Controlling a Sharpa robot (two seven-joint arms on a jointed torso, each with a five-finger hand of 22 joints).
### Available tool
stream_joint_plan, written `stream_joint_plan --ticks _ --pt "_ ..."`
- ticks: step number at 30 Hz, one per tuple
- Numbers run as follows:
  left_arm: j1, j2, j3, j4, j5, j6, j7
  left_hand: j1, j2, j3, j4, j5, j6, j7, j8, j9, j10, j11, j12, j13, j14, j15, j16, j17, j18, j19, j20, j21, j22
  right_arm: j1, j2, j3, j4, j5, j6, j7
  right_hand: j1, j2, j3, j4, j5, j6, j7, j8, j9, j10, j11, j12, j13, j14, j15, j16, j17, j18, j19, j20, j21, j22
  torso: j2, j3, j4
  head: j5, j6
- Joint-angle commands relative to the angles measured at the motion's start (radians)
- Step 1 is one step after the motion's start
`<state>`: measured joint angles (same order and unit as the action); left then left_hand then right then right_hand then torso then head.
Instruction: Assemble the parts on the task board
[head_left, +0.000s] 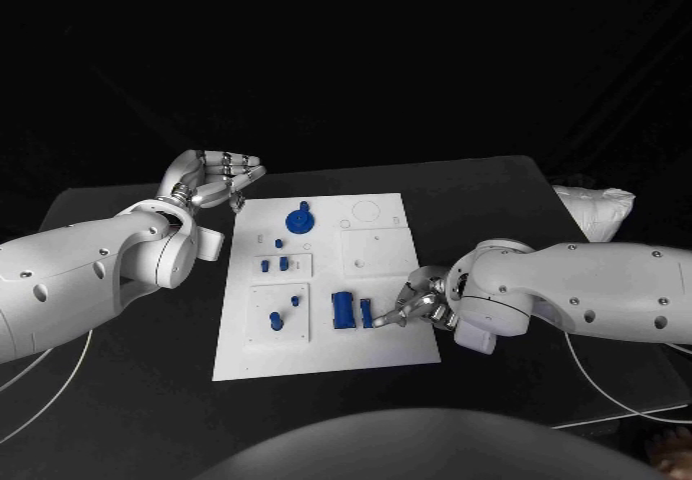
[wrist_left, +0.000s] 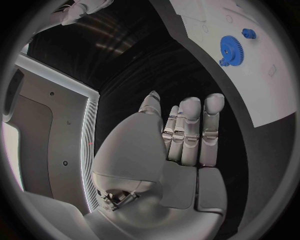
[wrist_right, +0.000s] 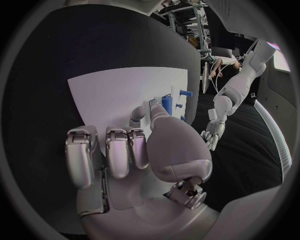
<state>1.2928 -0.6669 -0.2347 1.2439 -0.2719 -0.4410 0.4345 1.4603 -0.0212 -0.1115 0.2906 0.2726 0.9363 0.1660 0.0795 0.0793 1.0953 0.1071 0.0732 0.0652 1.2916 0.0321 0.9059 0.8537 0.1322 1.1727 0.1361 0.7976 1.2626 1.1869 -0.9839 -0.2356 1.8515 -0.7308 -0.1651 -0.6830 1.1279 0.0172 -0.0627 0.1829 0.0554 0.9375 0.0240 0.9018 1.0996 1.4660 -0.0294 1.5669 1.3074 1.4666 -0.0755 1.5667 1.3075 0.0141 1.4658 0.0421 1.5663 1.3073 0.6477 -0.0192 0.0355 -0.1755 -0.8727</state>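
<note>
White task board (head_left: 378, 345) flat mid-table, carrying a blue gear (head_left: 299, 219) at the far end, two small blue parts (head_left: 274, 264) in the middle, a blue peg (head_left: 276, 320) and a larger blue block (head_left: 343, 308) nearer. Right hand (head_left: 408, 306) low over the board's near right edge, fingertips at a thin blue piece (head_left: 366, 312); held or only touched — cannot tell. Left hand (head_left: 219, 176) off the far left corner, above black table (head_left: 130, 400), fingers bent and side by side, holding nothing
</note>
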Motion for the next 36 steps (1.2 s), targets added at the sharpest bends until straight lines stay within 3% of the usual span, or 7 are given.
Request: stream_joint_plan --ticks 1,19,36 --pt "0.000 0.002 0.001 0.001 -0.008 0.015 0.005 -0.001 0.009 -0.005 0.001 0.004 -0.007 0.002 -0.004 -0.001 -0.004 0.001 -0.004 0.001 -0.001 0.001 -0.006 -0.001 0.008 0.008 0.001 -0.004 -0.001 -0.002 0.007 0.000 0.001 -0.035 0.072 -0.018 0.001 0.007 -0.007 0.000 -0.006 -0.001 -0.001 -0.001 0.001 0.105 -0.005 0.004 0.263 0.104 -0.007 0.004 0.263 -0.014 0.105 -0.010 0.004 0.263 0.000 -0.0010 0.0000 -0.002 0.000" --pt "0.000 0.002 0.001 0.001 -0.012 0.016 0.005 0.000 0.010 -0.005 0.001 0.004 -0.008 0.002 -0.004 -0.001 -0.004 0.001 -0.004 0.001 0.000 0.001 -0.004 0.000 0.008 0.008 0.001 -0.006 -0.001 -0.004 0.030 0.000 -0.012 -0.037 0.058 0.002 -0.003 0.013 -0.017 0.010 -0.006 -0.015 -0.002 -0.011 0.005 0.105 -0.006 0.004 0.263 0.104 -0.007 0.004 0.263 -0.014 0.105 -0.011 0.004 0.263 0.000 -0.0005 0.0010 -0.001 0.000" --pt "0.000 0.001 0.001 0.002 -0.012 0.015 0.005 0.001 0.011 -0.005 0.001 0.005 -0.008 0.002 -0.004 -0.001 -0.004 0.001 -0.004 0.001 0.000 0.001 -0.006 -0.001 0.008 0.009 0.001 -0.006 -0.001 -0.010 0.053 0.000 -0.038 -0.044 0.022 0.006 0.010 0.049 -0.020 0.022 -0.005 -0.014 -0.004 -0.008 0.026 0.105 -0.008 0.004 0.263 0.104 -0.009 0.004 0.263 -0.014 0.105 -0.013 0.004 0.263 0.000 -0.0003 -0.0008 -0.002 0.000"
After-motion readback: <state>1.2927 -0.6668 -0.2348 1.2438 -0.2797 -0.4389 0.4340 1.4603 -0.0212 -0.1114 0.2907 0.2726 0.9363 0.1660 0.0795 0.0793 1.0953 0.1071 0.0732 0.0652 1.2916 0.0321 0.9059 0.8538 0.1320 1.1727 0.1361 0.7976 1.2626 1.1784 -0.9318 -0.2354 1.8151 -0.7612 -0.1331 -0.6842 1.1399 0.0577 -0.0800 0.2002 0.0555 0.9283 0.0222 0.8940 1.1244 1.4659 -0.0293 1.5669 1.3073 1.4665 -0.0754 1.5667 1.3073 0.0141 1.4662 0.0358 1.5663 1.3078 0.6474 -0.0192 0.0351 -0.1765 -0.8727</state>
